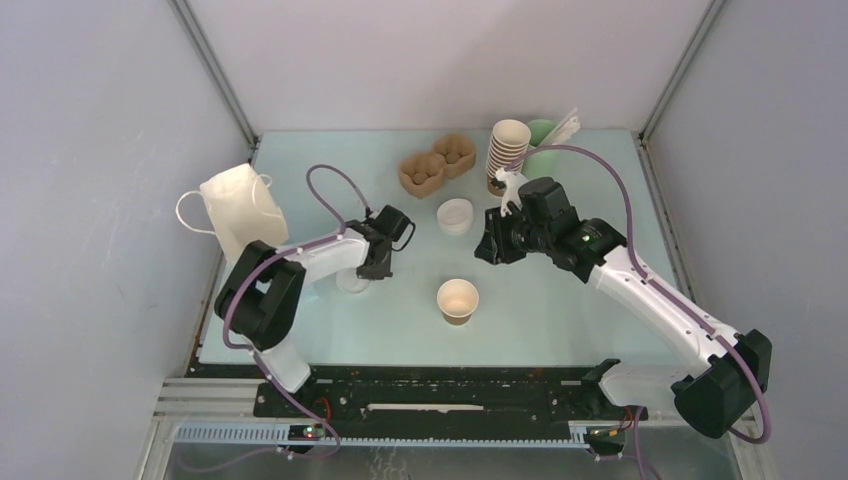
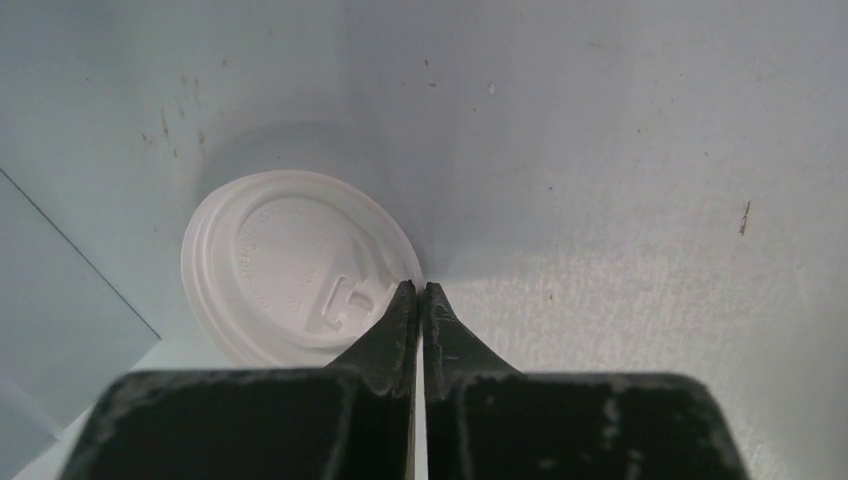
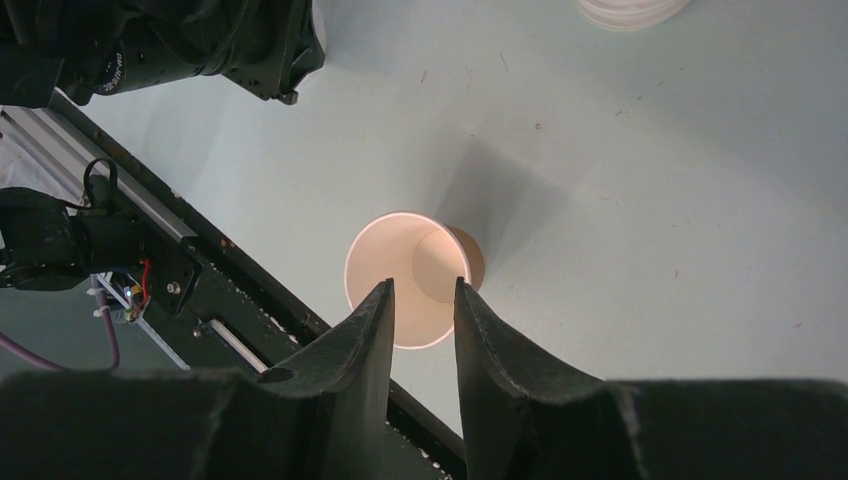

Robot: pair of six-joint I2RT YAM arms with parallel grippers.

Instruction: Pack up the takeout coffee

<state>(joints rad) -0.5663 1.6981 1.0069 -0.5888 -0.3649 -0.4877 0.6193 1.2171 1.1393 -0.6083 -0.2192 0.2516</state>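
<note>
The brown paper cup stands upright and lidless at the table's middle front, its cream inside showing. A round white lid lies flat on the table at the left. My left gripper is shut at the lid's right rim, one finger over the lid and the other just outside it. My right gripper hangs open above the cup with nothing between its fingers.
A white paper bag stands at the left edge. At the back are a cardboard cup carrier, a stack of white lids, a tall stack of brown cups and a green cup of sticks.
</note>
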